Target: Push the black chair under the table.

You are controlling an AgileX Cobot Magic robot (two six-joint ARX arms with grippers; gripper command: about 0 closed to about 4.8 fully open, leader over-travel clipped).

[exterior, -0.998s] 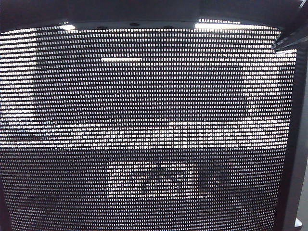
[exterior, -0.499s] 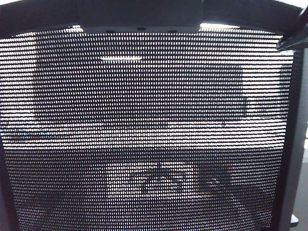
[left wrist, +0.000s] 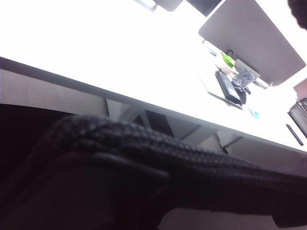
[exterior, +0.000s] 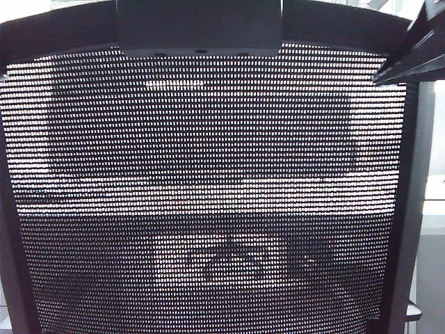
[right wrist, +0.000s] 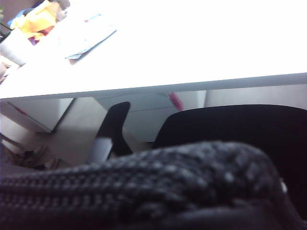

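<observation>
So we're pushing the big black mesh-backed office chair (exterior: 208, 195) toward the long white flat-topped desk (left wrist: 96, 52), and we're judging this as mid-push: in both wrist views the chair's woven top rim is sitting right up against the cameras, with the desk edge just beyond and the seat (right wrist: 240, 129) already showing beneath it. The chair is filling the exterior view, headrest panel (exterior: 199, 28) up top. Next we're probably needing a steady, straight shove so it's rolling squarely under.

Honestly, neither the left gripper nor the right gripper is showing its fingers clearly, so we can't tell if they're clenched or released. A dark arm part (exterior: 414, 52) is poking in at the upper right. The desk clutter at the far end is blown out and blurry, and the chair's base is hidden.
</observation>
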